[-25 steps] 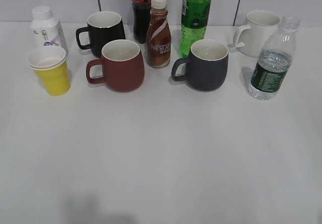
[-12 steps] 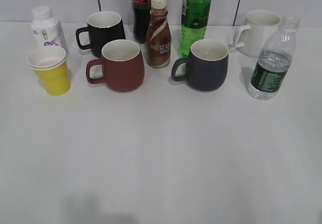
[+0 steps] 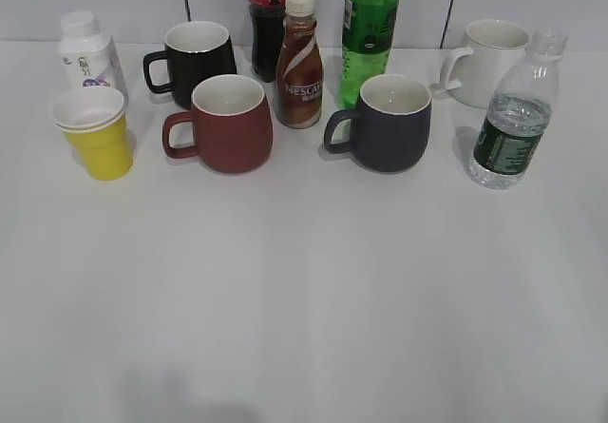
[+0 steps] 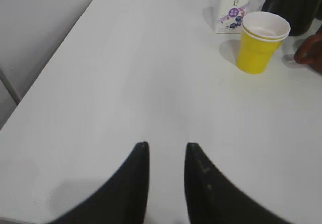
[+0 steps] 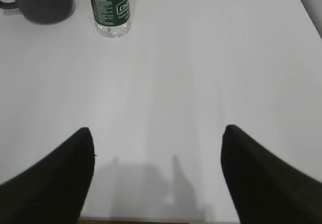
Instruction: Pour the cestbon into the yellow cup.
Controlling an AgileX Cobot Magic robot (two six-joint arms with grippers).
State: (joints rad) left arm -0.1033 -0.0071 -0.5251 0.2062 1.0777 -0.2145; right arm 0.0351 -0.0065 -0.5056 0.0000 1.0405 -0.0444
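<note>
upright, the cestbon (image 3: pixel 513 119) holds water (cap off); the yellow cup (image 3: pixel 95 138) looks empty. left gripper (image 4: pixel 166 151) fingers narrowly apart, right gripper (image 5: pixel 158 136) fingers wide, both holding nothing.

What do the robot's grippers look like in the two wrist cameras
Both are plain black. The left gripper shows two smooth, curved fingers that narrow toward rounded tips. The right gripper shows two broader, matte black fingers with blunt tips. No cables, markings or arm links are visible, and neither arm appears in the exterior view.
</note>
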